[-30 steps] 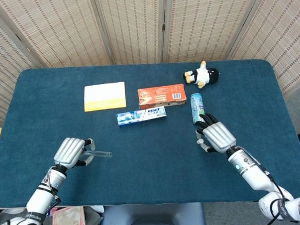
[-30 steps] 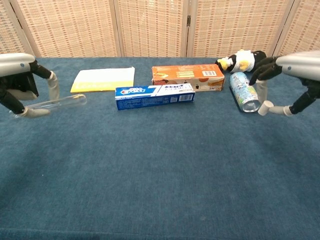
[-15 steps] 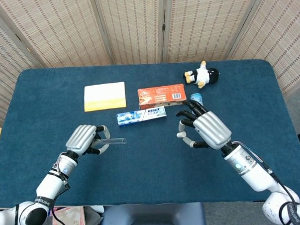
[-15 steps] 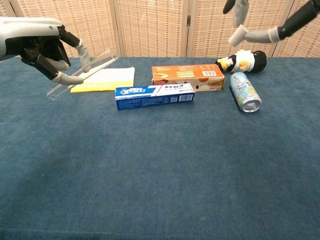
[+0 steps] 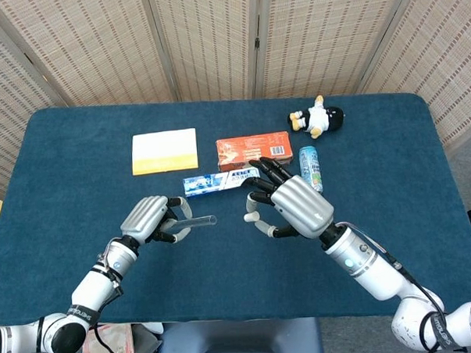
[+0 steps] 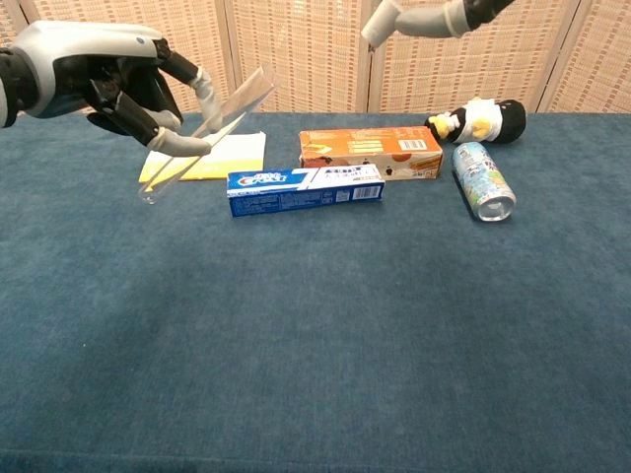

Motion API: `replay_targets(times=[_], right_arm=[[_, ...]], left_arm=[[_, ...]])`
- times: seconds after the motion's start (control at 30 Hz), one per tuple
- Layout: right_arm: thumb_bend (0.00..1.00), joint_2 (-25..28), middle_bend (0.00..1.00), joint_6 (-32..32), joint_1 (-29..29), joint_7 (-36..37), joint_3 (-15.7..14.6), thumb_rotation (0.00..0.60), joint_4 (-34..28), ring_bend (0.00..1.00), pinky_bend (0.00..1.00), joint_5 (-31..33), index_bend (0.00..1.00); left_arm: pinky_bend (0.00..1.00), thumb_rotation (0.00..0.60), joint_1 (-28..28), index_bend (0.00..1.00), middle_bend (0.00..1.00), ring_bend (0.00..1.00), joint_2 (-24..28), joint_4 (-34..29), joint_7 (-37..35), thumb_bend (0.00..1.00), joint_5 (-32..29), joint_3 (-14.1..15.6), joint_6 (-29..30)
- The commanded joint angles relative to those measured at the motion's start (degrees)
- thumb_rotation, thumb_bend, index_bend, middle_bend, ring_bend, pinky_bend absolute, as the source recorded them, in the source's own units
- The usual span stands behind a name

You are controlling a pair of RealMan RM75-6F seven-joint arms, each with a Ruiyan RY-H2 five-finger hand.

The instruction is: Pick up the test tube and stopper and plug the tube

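My left hand (image 5: 150, 218) holds the clear test tube (image 5: 197, 222) lifted off the table, its open mouth pointing right toward my right hand. In the chest view the left hand (image 6: 113, 83) holds the tube (image 6: 213, 127) slanting up to the right. My right hand (image 5: 293, 206) hovers over the table's middle and pinches the small white stopper (image 5: 251, 216) at its fingertips. A short gap separates the stopper from the tube's mouth. The chest view shows only the right hand's fingers (image 6: 441, 17) at the top edge, with the stopper (image 6: 380, 23).
Behind the hands on the blue table (image 5: 422, 160) lie a toothpaste box (image 5: 220, 180), an orange carton (image 5: 253, 151), a yellow pad (image 5: 165, 151), a can on its side (image 5: 311, 167) and a penguin plush (image 5: 317, 118).
Both hands have risen and moved inward toward each other. The tube now tilts up with its mouth nearer the stopper, and the right hand has left the can.
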Motion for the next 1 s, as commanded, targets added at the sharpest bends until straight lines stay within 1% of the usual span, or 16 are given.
replay_targets(times=[0.03, 0.47, 1.0], right_arm=[[0.54, -1.2, 0.26, 0.0, 0.7, -1.2, 0.1, 0.6, 0.4, 0.0, 0.0, 0.4, 0.7], [0.54, -5.3, 0.26, -1.1, 3.5, -4.6, 0.1, 0.6, 1.6, 0.0, 0.0, 2.5, 0.7], [0.54, -6.9, 0.26, -1.2, 5.3, -7.2, 0.2, 0.6, 1.3, 0.0, 0.0, 4.2, 0.7]], left_arm=[[1.0, 0.6, -0.4, 0.62, 1.0, 1.0, -0.1, -0.3, -0.2, 0.33, -0.2, 0.0, 0.0], [1.0, 0.6, -2.1, 0.62, 1.0, 1.0, -0.6, -1.3, -0.6, 0.33, -1.2, 0.6, 0.3], [1.0, 0.6, -2.9, 0.62, 1.0, 1.0, 0.0, -1.9, -1.1, 0.33, -1.9, 1.4, 0.9]])
